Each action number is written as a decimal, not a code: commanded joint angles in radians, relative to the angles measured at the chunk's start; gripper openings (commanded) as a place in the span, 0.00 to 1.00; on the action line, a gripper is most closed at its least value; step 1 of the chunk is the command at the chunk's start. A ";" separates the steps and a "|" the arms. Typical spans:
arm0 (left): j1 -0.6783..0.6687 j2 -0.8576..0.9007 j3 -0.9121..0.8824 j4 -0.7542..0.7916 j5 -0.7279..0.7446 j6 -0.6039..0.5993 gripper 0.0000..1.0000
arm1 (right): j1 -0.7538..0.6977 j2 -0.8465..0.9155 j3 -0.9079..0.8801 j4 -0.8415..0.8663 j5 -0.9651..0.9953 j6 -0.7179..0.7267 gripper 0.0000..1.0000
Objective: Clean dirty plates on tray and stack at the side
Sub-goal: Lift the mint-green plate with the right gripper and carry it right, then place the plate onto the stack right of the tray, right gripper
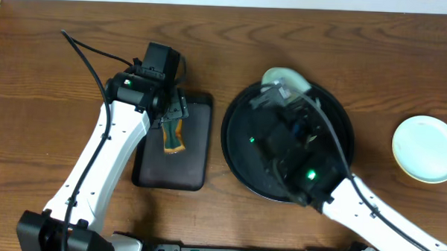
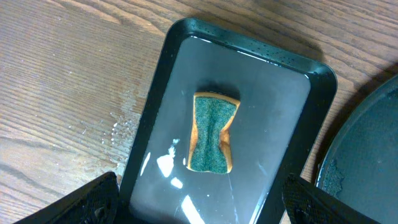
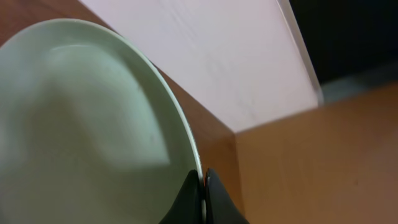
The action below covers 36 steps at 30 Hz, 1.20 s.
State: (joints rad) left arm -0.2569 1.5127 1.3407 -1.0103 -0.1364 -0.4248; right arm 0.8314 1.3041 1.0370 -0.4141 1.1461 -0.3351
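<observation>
Seemingly one plate (image 1: 427, 148) sits finished aside, while the right claw (image 3: 204, 186) pinches a second plate (image 3: 81, 124) over the tray (image 1: 233, 156) and the left claw (image 2: 205, 202) gapes empty.

A pale mint-white plate (image 3: 81, 124) fills the picture from 7 to 11 o'clock, tilted up with its face in soft blur. At 6 o'clock the gripper (image 3: 203, 182) pinches the plate's rim, one dark finger on each side of the thin edge. Brown table (image 3: 311, 162) spreads from 3 to 5 o'clock. A pale panel (image 3: 205, 56) runs across 12 o'clock, and a dark area (image 3: 354, 37) sits at 1 o'clock.
</observation>
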 commanded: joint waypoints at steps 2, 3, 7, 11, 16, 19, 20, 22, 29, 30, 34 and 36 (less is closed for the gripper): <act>0.004 0.003 0.018 -0.002 -0.002 -0.002 0.85 | -0.125 -0.010 0.014 -0.054 -0.115 0.164 0.01; 0.004 0.003 0.018 -0.002 -0.002 -0.002 0.85 | -0.149 -0.010 0.014 -0.078 -0.114 0.230 0.01; 0.004 0.003 0.018 -0.002 -0.002 -0.002 0.85 | -0.268 -0.013 0.014 -0.159 -0.299 0.467 0.01; 0.004 0.003 0.018 -0.002 -0.002 -0.002 0.85 | -0.432 -0.035 0.014 -0.200 -0.605 0.586 0.01; 0.004 0.003 0.018 -0.002 -0.002 -0.002 0.85 | -0.729 -0.065 0.014 -0.208 -1.024 0.652 0.01; 0.004 0.003 0.018 -0.002 -0.002 -0.002 0.85 | -0.937 -0.064 0.014 -0.209 -1.232 0.711 0.01; 0.004 0.003 0.018 -0.002 -0.002 -0.002 0.85 | -1.015 -0.060 0.014 -0.208 -1.289 0.733 0.01; 0.004 0.003 0.018 -0.002 -0.002 -0.002 0.85 | -1.146 -0.051 0.014 -0.208 -1.324 0.773 0.01; 0.004 0.003 0.018 -0.002 -0.002 -0.002 0.85 | -1.471 0.065 0.014 -0.206 -1.192 0.832 0.01; 0.004 0.003 0.018 -0.002 -0.002 -0.002 0.85 | -1.496 0.085 0.014 -0.207 -1.178 0.832 0.01; 0.004 0.003 0.018 -0.002 -0.002 -0.002 0.85 | -1.580 0.196 0.014 -0.218 -1.143 0.832 0.01; 0.004 0.003 0.018 -0.002 -0.002 -0.002 0.85 | -1.614 0.246 0.014 -0.218 -1.143 0.832 0.01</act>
State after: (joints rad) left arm -0.2569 1.5127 1.3407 -1.0103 -0.1364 -0.4248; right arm -0.7395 1.4971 1.0382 -0.6296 -0.0135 0.4717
